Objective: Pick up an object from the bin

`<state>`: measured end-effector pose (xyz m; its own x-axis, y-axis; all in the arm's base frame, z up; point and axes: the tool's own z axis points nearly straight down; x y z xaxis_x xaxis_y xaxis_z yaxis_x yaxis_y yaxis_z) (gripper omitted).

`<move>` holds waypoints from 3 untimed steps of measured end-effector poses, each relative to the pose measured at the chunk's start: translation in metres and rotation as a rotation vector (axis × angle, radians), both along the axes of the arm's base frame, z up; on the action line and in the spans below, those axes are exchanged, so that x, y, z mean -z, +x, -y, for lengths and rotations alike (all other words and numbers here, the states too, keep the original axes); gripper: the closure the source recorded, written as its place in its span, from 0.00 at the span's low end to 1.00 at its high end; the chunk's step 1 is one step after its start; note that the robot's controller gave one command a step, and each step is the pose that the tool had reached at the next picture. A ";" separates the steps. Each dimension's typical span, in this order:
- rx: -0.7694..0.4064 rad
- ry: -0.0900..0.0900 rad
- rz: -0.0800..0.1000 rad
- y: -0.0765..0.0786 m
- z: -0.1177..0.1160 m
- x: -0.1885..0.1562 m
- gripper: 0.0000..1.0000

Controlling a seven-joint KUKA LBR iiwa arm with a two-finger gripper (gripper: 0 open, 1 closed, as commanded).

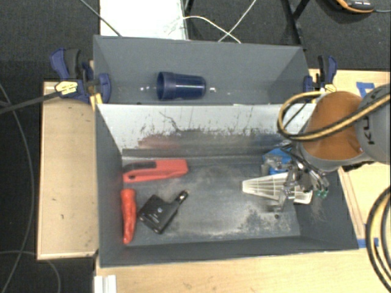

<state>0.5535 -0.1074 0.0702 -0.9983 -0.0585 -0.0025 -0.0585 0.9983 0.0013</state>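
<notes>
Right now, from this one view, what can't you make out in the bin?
Camera view:
- Partly hidden: the blue thing at the right, near the back slope. The arm's wrist covers much of it, so its kind is unclear.
- Hidden: the bin floor under the gripper. I can't tell whether anything lies there.
- Too small: the black thing at front left can't be identified.

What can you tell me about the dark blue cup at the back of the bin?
The dark blue cup lies on its side on the grey panel at the back of the bin, left of the middle, its length running left to right. It looks like smooth, plain plastic, with no handle or print to be seen. The wider left end is the mouth. Only the grey metal under it touches it; the other things lie apart from it.
</notes>
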 end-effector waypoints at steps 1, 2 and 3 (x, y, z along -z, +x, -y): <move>0.004 0.001 0.014 0.006 0.001 0.000 0.00; -0.003 0.000 0.004 0.002 0.000 -0.001 0.00; -0.003 0.002 0.013 0.006 0.000 -0.001 0.00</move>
<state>0.5596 -0.1072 0.0714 -0.9980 -0.0617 -0.0159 -0.0617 0.9981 0.0022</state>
